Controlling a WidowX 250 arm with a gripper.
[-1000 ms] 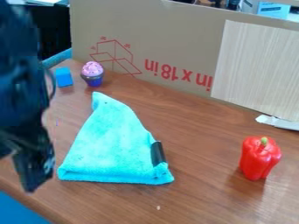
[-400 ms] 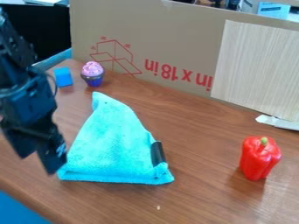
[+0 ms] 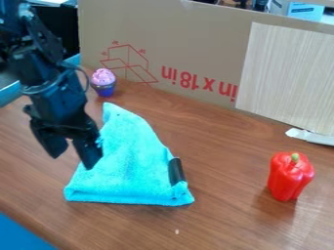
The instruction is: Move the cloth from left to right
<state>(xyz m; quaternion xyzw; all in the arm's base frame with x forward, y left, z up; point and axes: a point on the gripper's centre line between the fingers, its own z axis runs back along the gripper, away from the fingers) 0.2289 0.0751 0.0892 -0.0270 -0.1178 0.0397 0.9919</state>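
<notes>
In the camera view, the black two-finger gripper (image 3: 72,162) has its fingers parted and grasps nothing, and the turquoise cloth (image 3: 134,166) lies to its right, partly behind the nearer finger, so the approach should go rightward.

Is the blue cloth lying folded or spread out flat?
Folded, at least partly: the cloth has a thick, doubled-over edge along its near side, and it narrows to a raised, bunched tip.

My arm (image 3: 44,71) enters at the upper left and slants downward. My gripper (image 3: 72,161) hangs at its end, pointing down; both fingers (image 3: 87,150) stand parted, a gap visible between them.
</notes>
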